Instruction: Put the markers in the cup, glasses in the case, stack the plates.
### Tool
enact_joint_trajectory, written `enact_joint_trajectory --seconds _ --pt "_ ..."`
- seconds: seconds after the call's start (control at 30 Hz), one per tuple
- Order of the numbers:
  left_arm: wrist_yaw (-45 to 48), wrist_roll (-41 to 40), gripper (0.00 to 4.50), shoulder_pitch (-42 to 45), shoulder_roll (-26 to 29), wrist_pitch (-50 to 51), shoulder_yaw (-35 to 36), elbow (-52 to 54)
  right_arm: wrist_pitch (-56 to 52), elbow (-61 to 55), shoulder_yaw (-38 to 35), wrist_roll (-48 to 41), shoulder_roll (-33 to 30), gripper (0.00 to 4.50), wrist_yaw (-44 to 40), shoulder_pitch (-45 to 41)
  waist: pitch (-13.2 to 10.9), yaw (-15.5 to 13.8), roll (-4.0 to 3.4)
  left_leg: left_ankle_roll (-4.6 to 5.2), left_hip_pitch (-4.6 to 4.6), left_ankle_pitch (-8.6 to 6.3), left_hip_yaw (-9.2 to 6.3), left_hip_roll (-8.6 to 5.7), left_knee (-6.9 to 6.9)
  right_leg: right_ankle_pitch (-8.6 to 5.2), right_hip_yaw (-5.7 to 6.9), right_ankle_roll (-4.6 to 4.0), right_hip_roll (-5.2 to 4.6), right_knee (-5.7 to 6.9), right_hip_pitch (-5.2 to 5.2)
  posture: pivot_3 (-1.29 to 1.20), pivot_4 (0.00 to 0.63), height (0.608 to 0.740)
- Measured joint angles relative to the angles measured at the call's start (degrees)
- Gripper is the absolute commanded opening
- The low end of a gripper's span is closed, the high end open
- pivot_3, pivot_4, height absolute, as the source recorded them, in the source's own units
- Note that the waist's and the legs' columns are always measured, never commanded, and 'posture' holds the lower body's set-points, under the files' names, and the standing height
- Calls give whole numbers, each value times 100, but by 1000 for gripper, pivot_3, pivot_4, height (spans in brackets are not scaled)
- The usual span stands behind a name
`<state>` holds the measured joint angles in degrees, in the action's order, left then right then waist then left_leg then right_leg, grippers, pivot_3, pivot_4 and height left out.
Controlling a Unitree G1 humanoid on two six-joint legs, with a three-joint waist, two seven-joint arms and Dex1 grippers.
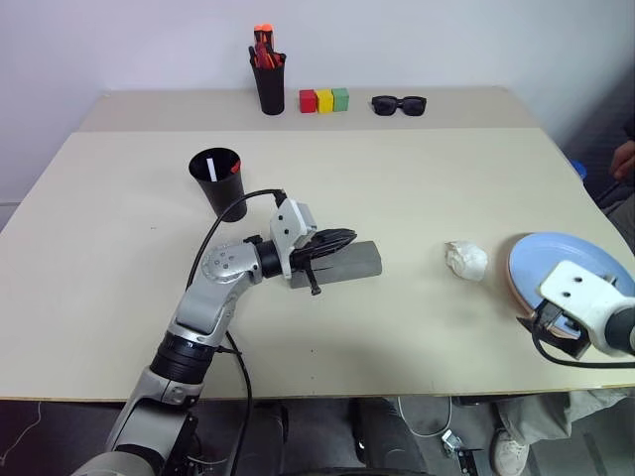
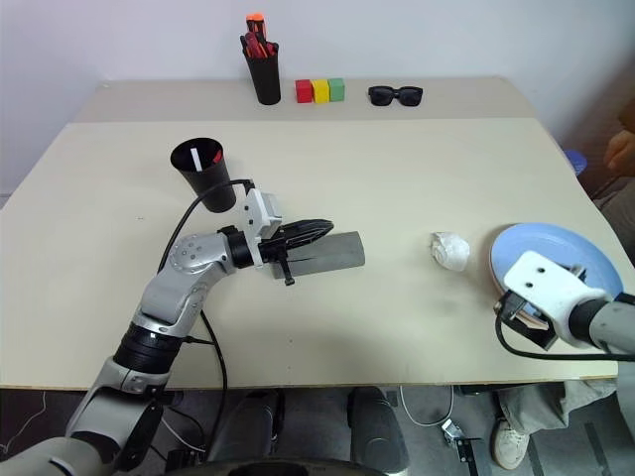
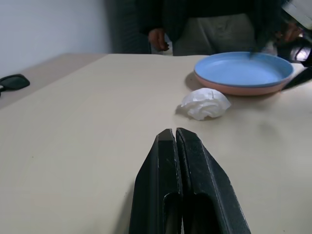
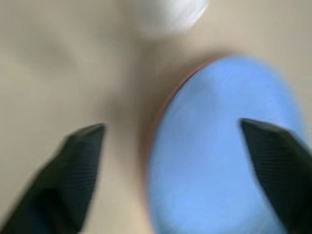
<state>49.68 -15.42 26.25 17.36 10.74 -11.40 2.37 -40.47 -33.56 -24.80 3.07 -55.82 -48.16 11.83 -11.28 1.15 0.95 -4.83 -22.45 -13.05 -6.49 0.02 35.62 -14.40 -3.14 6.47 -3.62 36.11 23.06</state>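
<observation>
The black cup (image 1: 218, 183) stands at mid-left with the white marker (image 1: 211, 166) and the red marker (image 1: 235, 167) inside it. The grey case (image 1: 359, 262) lies closed at the table's centre. My left gripper (image 1: 345, 237) is shut and empty, pointing right along the case's top; I cannot tell whether it touches. The glasses lie at the back. The light blue plate (image 1: 566, 260) rests on the pink plate (image 3: 243, 89) at the right. My right gripper (image 4: 170, 126) hangs open over the near rim of the blue plate, holding nothing.
A crumpled white tissue (image 1: 466, 260) lies between the case and the plates. At the back stand a pen cup (image 1: 268, 87) with pens, three coloured blocks (image 1: 324, 100) and black sunglasses (image 1: 399, 104). A person (image 3: 214, 24) stands at the table's right side.
</observation>
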Motion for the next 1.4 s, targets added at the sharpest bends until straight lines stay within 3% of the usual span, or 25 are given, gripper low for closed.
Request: enact_joint_trajectory --seconds 0.17,0.37,0.43,0.67,0.93,0.97,1.03,1.13,1.4 --pt "-67 53 0 -367 159 -129 70 6 -34 196 747 -225 927 4432 609 -1050 1 -23 5 0 -3 0 -7 0 -1 1 1 -1 1 -2 -1 0 150 740" --pt "-341 88 0 -567 146 -96 176 127 215 1112 1550 -14 1554 4432 1394 -1410 0 -41 3 1 -6 -1 -6 -3 -1 0 1 -1 -3 -2 0 0 150 740" --pt "-399 91 0 -596 119 -92 175 210 221 1345 1694 24 1641 3665 1550 -1422 1 -37 0 1 -4 -1 -7 -3 -2 1 1 -1 -2 0 1 0 150 740" --pt "-475 101 0 -634 184 -44 171 264 232 1261 1592 75 1422 232 1665 -1344 2 -33 -3 2 -2 -1 -7 -3 -2 1 1 0 -1 1 0 0 150 740" --pt "-366 137 0 -424 275 -179 169 86 -262 931 115 27 714 232 1512 -903 3 -50 -1 2 -5 -1 -6 -3 0 1 1 0 -1 -1 -1 0 150 740" --pt "-369 165 0 -395 272 -240 169 26 -318 944 -55 30 667 867 1510 -831 3 -44 -1 3 -3 -1 -6 -3 0 1 1 0 -1 0 -1 0 150 740" --pt "-355 221 0 -376 286 -343 160 -32 -335 1046 -147 121 535 1626 1514 -507 3 -40 -1 3 -1 -2 -7 -2 -3 0 1 -1 0 0 -1 0 150 740" --pt "-339 240 0 -377 411 -488 195 -127 -269 1147 -156 132 596 3140 1529 -199 3 -4 -6 3 0 -2 -3 -2 -3 0 -2 -2 -1 0 -1 0 150 740" --pt "-824 82 0 -983 716 -215 1012 421 501 1156 20 -302 903 3140 1541 -1155 1 92 -3 3 2 -2 -7 1 -5 1 0 -2 2 2 -1 0 150 740"
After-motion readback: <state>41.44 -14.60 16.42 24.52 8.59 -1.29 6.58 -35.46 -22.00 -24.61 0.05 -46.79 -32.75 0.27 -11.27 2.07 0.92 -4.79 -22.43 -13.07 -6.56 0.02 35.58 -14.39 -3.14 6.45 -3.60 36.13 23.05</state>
